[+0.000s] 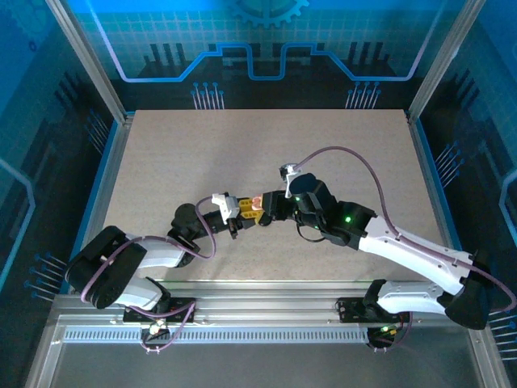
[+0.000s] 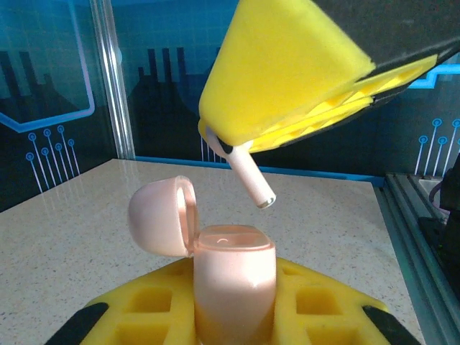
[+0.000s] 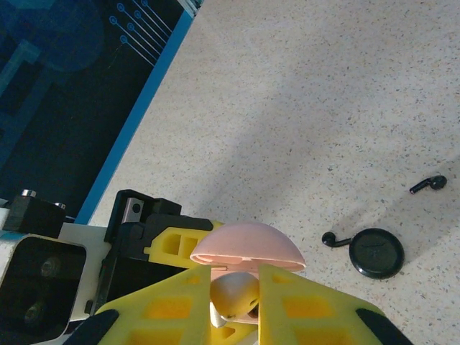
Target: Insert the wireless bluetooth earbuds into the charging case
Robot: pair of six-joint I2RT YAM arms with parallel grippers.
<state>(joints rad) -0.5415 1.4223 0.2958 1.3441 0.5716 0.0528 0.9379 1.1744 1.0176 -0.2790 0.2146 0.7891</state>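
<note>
Your left gripper (image 2: 233, 320) clamps the open charging case (image 2: 233, 277); your right gripper (image 3: 236, 305) pinches an earbud (image 2: 249, 178), stem tilted down just above the case's mouth.

You've got a pale beige speckled table (image 1: 161, 162), matte finish. Blue wall panels (image 1: 339, 48) printed with circuit traces close its far, left and right sides. There's a gear graphic (image 1: 269, 10) at top centre of the far panel. Aluminium posts (image 1: 86, 56) rise at both far corners. A blue trim strip (image 1: 103, 182) runs along the left edge. At the near edge you have silver rails with a slotted strip (image 1: 242, 333). Lighting is even, with soft diagonal shadows on the surface.
</note>
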